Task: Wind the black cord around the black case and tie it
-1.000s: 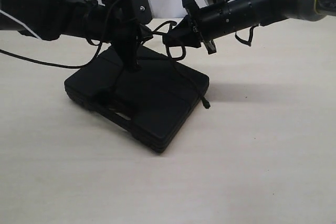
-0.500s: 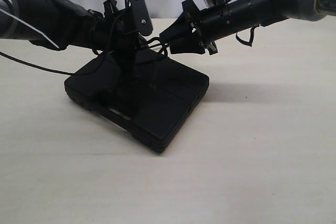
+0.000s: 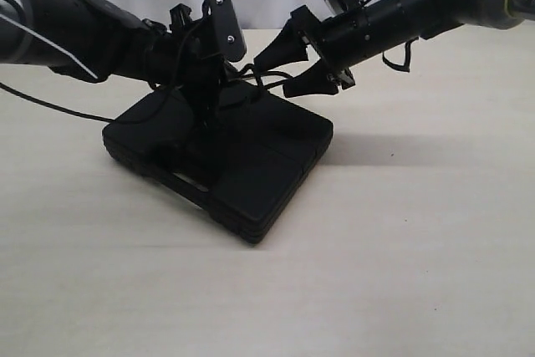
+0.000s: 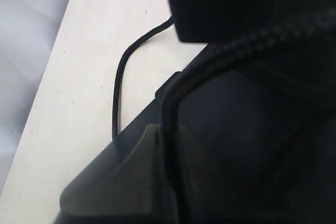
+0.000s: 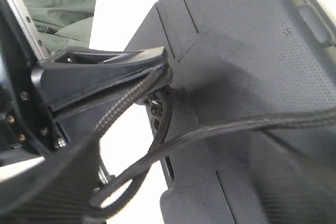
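The black case point(image 3: 251, 177) lies flat on the table, its textured lid filling the right wrist view point(image 5: 247, 51). My left gripper point(image 3: 206, 116) points down onto the case's far half and is shut on the black cord point(image 3: 255, 81). In the left wrist view the braided cord point(image 4: 247, 43) runs down between the fingers point(image 4: 121, 182), and a thin stretch of the cord point(image 4: 119, 85) lies on the table. My right gripper point(image 3: 282, 71) hovers above the case's far right part, its fingers spread open. A strand of the cord point(image 5: 236, 127) and a loop of it point(image 5: 157, 124) cross in front of it.
The pale table point(image 3: 401, 248) stretches around the case on all sides. A thin arm cable point(image 3: 50, 102) trails over the table at the left. Both arms meet close together above the case's far edge.
The cord's knobbed end, hanging over the case's right side a second ago, has been drawn up. My right gripper has opened. The left arm has moved slightly down.
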`<state>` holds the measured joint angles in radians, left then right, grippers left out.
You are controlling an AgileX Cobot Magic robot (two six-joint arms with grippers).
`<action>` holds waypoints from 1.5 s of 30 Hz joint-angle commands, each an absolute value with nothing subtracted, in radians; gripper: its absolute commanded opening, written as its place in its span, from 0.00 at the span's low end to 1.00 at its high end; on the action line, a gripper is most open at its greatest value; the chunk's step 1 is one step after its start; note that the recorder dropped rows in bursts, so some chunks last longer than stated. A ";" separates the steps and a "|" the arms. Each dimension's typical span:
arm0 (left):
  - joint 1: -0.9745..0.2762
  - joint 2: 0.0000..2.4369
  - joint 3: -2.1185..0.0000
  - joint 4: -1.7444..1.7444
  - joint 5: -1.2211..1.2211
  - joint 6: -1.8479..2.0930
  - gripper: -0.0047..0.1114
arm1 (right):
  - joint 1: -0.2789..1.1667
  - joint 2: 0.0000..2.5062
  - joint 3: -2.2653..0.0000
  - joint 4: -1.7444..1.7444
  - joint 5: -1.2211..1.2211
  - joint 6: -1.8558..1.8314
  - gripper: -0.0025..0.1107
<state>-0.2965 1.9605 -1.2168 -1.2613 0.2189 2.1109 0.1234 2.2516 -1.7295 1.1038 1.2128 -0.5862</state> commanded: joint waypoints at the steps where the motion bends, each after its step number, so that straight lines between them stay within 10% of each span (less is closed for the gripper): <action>1: -0.304 1.963 -1.222 -1.268 0.231 2.143 0.04 | 0.125 2.238 -1.731 1.095 1.221 -0.571 0.78; 27: -0.304 2.030 -1.222 -1.269 0.275 2.143 0.04 | 0.103 2.092 -1.683 0.887 1.221 -0.487 0.78; 45: -0.304 2.030 -1.222 -1.268 0.271 2.143 0.04 | 0.201 1.898 -1.219 0.969 1.143 -0.491 0.78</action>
